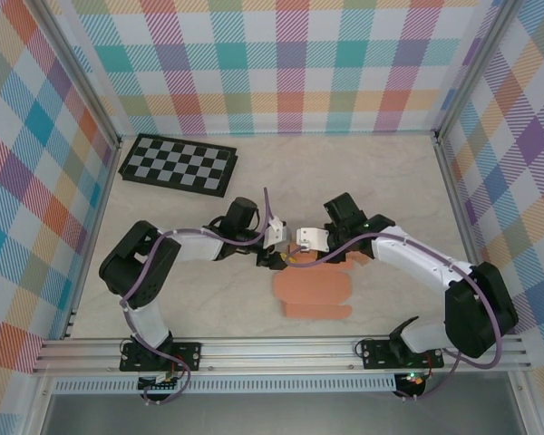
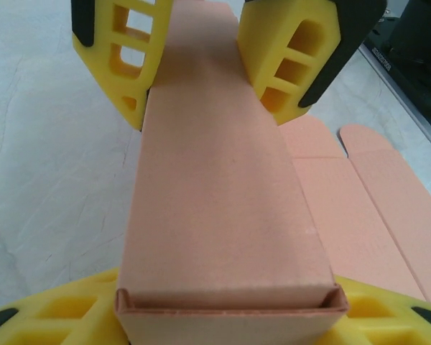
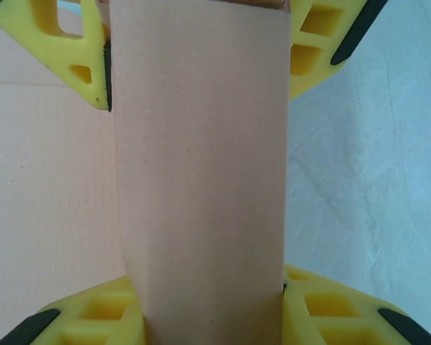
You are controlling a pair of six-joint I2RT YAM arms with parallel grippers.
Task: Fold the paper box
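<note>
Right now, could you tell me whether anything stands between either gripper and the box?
Nothing visible does: the folded part of the box lies between the fingers of the left gripper and the right gripper.

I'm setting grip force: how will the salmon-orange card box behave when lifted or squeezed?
The salmon-orange thin-card paper box is probably light and floppy: its unfolded flaps lie flat on the pale table. Its folded-up section looks stiffer lengthwise, but the thin walls seen at its open end would likely buckle under a hard squeeze.
</note>
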